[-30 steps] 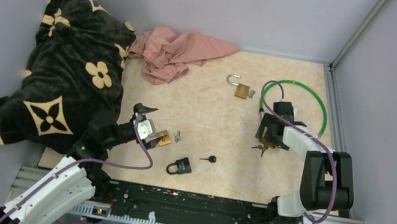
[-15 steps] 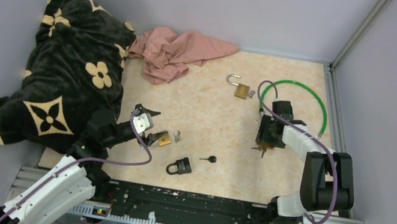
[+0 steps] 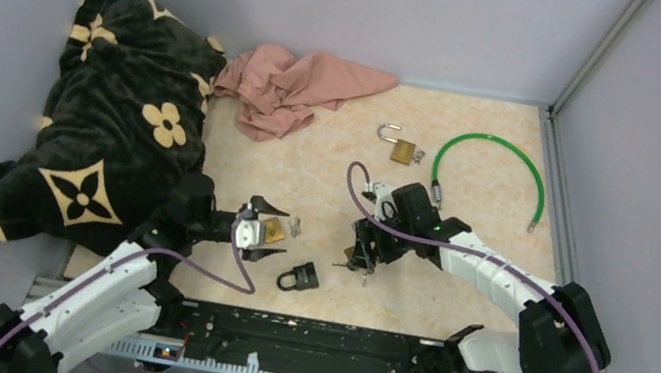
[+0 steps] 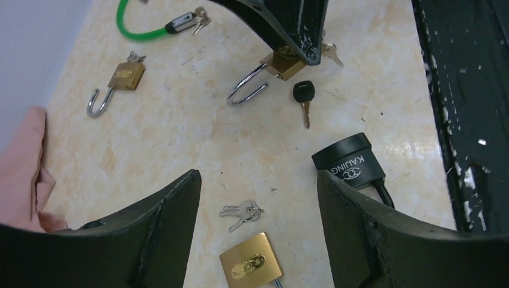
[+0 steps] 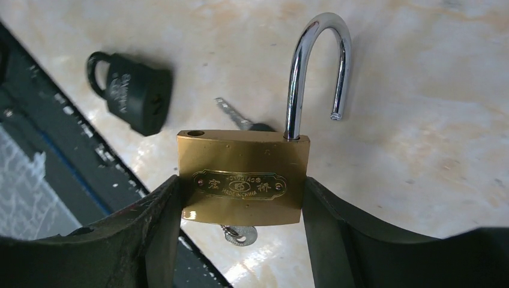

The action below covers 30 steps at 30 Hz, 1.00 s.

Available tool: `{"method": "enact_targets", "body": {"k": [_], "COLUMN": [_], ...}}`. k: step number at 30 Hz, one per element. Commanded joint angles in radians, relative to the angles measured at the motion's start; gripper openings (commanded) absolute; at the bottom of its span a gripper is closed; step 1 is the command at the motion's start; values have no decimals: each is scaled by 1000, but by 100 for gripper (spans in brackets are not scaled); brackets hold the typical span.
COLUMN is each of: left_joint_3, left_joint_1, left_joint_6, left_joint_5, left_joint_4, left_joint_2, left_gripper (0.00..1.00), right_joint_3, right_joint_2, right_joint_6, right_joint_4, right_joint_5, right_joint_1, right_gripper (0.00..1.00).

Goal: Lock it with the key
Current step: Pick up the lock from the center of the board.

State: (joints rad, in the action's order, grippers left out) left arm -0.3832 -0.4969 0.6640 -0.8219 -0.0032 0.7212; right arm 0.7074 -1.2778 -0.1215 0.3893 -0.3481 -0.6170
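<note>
My right gripper [image 5: 241, 191] is shut on the body of a brass padlock [image 5: 243, 174], whose shackle stands open. A key ring [image 5: 241, 235] hangs from its underside. The top view puts this gripper [image 3: 365, 249] at mid-table. A black-headed key [image 4: 304, 96] lies on the table right under the held padlock. My left gripper [image 4: 257, 177] hovers open over a small brass padlock [image 4: 252, 264] and a bunch of silver keys [image 4: 241, 213], touching neither. A shut black padlock [image 4: 351, 168] lies beside its right finger.
Another brass padlock [image 3: 399, 146] with an open shackle lies at the back. A green cable lock [image 3: 478, 136] curves at the back right. A black flowered blanket [image 3: 113, 130] fills the left side, with a pink cloth [image 3: 298, 85] behind. The black front rail [image 3: 330, 344] borders the table.
The right arm has carried its brass padlock from beside the green cable to mid-table. The left gripper has shifted right over the small brass padlock, and its jaws have narrowed somewhat.
</note>
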Motion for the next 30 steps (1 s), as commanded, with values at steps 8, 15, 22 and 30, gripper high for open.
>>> {"method": "enact_targets", "body": {"k": [8, 15, 22, 30], "left_joint_3": [-80, -97, -97, -72], "left_joint_1": [-157, -190, -234, -235], "left_joint_6": [639, 523, 518, 572], "left_joint_5": [-45, 15, 83, 153], "left_joint_4": [8, 73, 89, 103], "left_joint_2": [324, 394, 424, 438], "left_gripper": [76, 58, 61, 26], "right_joint_3": [34, 43, 75, 96], "right_joint_2": [24, 38, 34, 48], "right_joint_6": [77, 98, 117, 151], "right_joint_4": [-269, -297, -275, -263], "right_joint_5": [-345, -343, -317, -310], "right_joint_1": [-190, -227, -249, -265], "right_gripper": [0, 0, 0, 0]}}
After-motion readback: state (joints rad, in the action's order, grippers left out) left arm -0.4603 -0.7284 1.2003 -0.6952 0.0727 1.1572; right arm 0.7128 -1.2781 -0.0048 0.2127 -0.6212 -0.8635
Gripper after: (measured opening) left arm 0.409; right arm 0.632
